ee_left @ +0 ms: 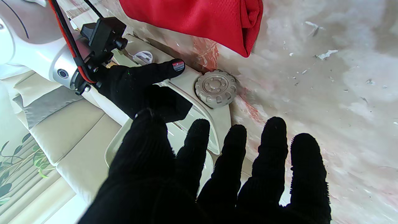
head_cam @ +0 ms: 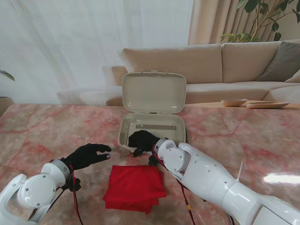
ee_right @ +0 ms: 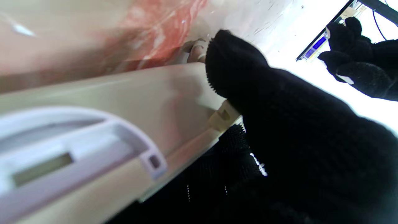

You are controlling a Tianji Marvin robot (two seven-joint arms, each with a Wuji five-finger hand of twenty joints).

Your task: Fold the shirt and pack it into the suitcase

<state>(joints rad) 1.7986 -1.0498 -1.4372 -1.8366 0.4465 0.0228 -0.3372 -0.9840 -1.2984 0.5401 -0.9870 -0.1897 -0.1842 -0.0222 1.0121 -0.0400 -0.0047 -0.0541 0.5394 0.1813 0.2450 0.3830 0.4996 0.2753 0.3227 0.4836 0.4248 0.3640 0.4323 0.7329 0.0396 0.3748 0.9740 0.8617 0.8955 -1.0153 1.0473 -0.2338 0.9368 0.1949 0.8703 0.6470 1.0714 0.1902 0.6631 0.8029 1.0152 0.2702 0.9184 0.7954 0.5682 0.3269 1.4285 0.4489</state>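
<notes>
Red and folded into a rough square, the shirt (head_cam: 135,187) lies on the pink marbled surface (head_cam: 47,131), just on my side of the suitcase (head_cam: 153,125) and apart from it. The suitcase stands open, its cream lid (head_cam: 153,92) propped upright on the far side, the tray holding no cloth.

At the suitcase's near rim, the right hand (head_cam: 143,141) in its black glove curls over the edge. The right wrist view shows one of the fingers (ee_right: 230,62) lying over the outside wall and others tucked under the rim inside, so the hand is clamped on that wall. A small latch tab (ee_right: 221,116) sits right against the fingers.

To the left of the suitcase and left of the shirt, the left hand (head_cam: 88,154) hovers over the surface with nothing in it. Its fingers (ee_left: 275,146) are spread apart and loosely curved, pointing toward the suitcase's near left corner, where a round grey wheel (ee_left: 216,88) shows. The shirt touches neither hand.
</notes>
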